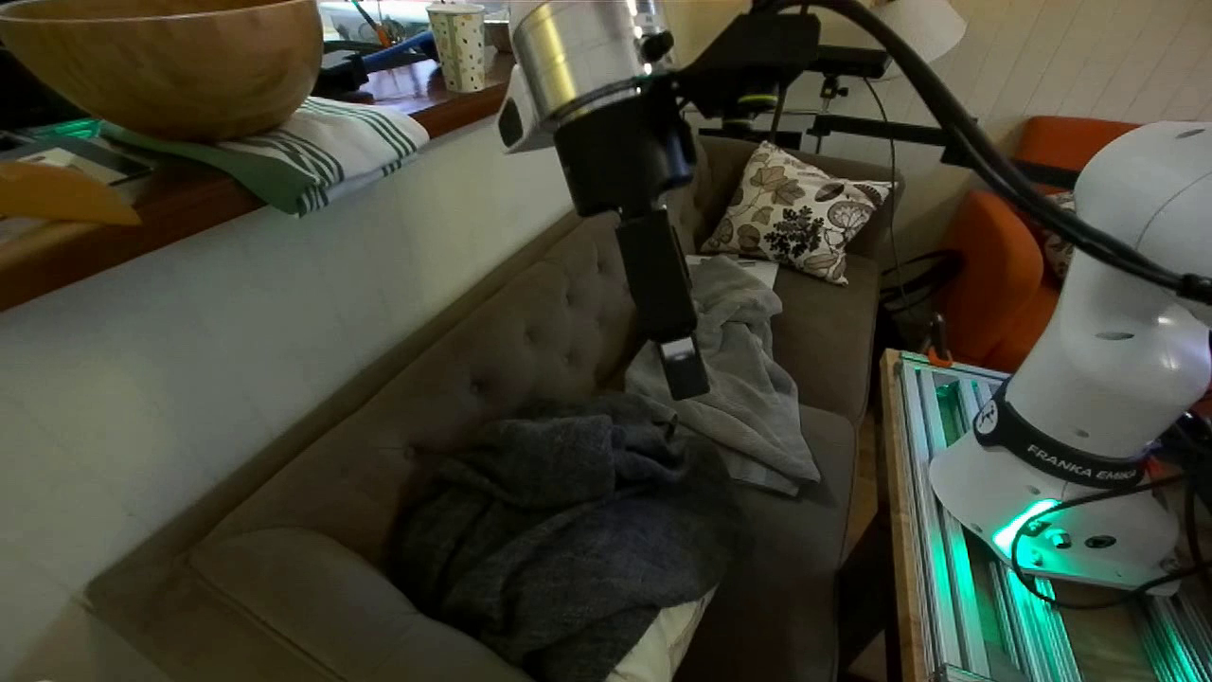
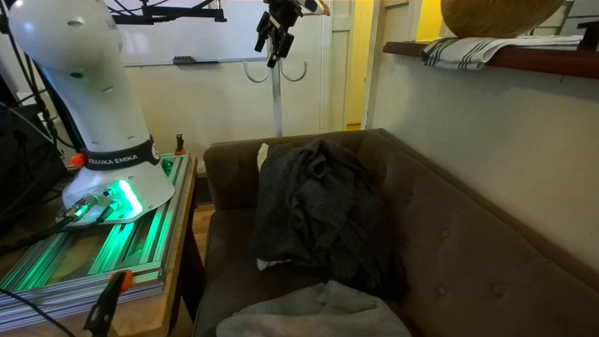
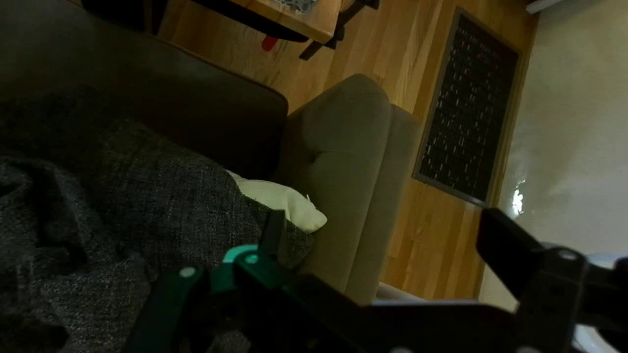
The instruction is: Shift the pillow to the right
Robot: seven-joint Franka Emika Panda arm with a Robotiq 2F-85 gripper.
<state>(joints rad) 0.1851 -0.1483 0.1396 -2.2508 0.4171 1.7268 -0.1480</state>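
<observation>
A patterned pillow with brown and black leaves (image 1: 800,213) leans at the far end of the sofa in an exterior view. A cream pillow (image 1: 668,644) lies at the near end, mostly hidden under a dark grey blanket (image 1: 568,511). The cream pillow's edge also shows in an exterior view (image 2: 262,157) and in the wrist view (image 3: 287,200), with the blanket (image 2: 323,210) over it. My gripper (image 1: 684,369) is in the air above the sofa, apart from both pillows. In the wrist view my gripper (image 3: 387,238) has its fingers wide apart with nothing between them.
The brown sofa (image 1: 492,360) stands along the wall. A light grey cloth (image 1: 748,379) lies on its seat. A ledge (image 1: 213,204) bears a wooden bowl (image 1: 170,66) and a striped towel (image 1: 331,147). The arm's table (image 2: 175,262) stands beside the sofa. An orange chair (image 1: 994,256) is behind.
</observation>
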